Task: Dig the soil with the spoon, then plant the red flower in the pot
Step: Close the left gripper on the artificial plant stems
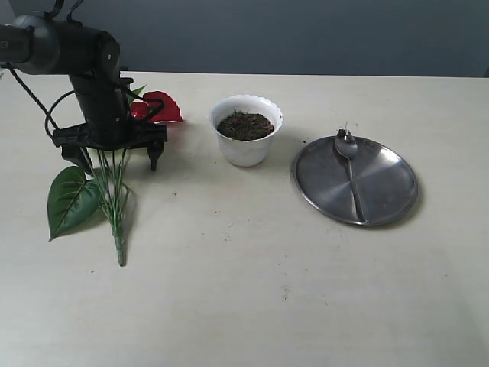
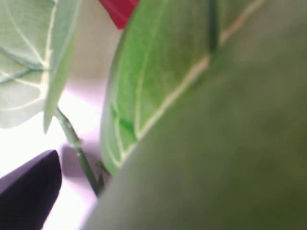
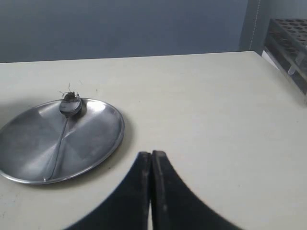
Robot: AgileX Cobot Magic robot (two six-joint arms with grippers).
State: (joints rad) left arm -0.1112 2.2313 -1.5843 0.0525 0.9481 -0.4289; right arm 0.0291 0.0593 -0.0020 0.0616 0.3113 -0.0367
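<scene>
Soil [image 1: 244,125], dark and crumbly, fills the white plastic pot [image 1: 246,157] with its scalloped rim, mid-table. Left of it the red flower [image 1: 157,107] lies flat on the pale table [image 1: 252,290], its glossy bloom nearest the pot, thin green stems and a broad heart-shaped leaf [image 1: 70,199] trailing away. The left gripper [image 1: 116,159] hangs over the stems, fingers spread wide to either side; blurred leaves crowd its camera. Right of the pot, the shiny steel spoon [image 1: 349,164] rests on a round steel plate [image 1: 382,191], crumbs on its bowl. The right gripper [image 3: 151,160] is pressed together, empty, near the plate.
</scene>
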